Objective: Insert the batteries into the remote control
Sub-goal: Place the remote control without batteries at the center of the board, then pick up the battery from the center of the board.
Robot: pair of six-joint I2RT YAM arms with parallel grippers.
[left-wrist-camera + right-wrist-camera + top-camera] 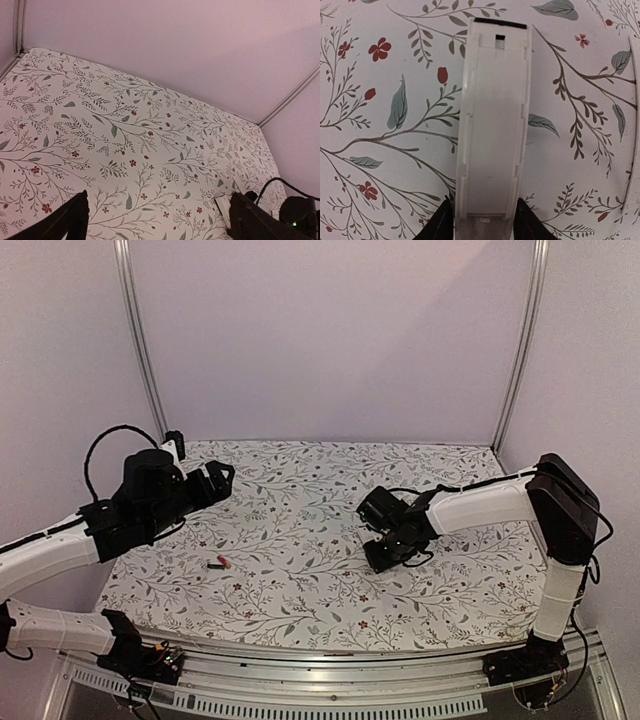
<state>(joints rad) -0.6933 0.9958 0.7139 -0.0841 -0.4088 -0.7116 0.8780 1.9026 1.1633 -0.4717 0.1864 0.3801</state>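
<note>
White remote (pixel 492 125), black end strip, flanked by right pincer (pixel 484 222), grip unclear; left pincer (pixel 157 216) apart.

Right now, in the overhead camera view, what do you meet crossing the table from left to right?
left arm's black wrist housing → red battery → right gripper → right arm's black elbow housing. The left gripper is left out: it lines up with the battery, so its place is unclear.

The remote control (pixel 492 120) is smooth white plastic with a dull sheen. The floral table cover (pixel 300 590) looks matt, the front frame rail (pixel 350 672) bare metal.
</note>
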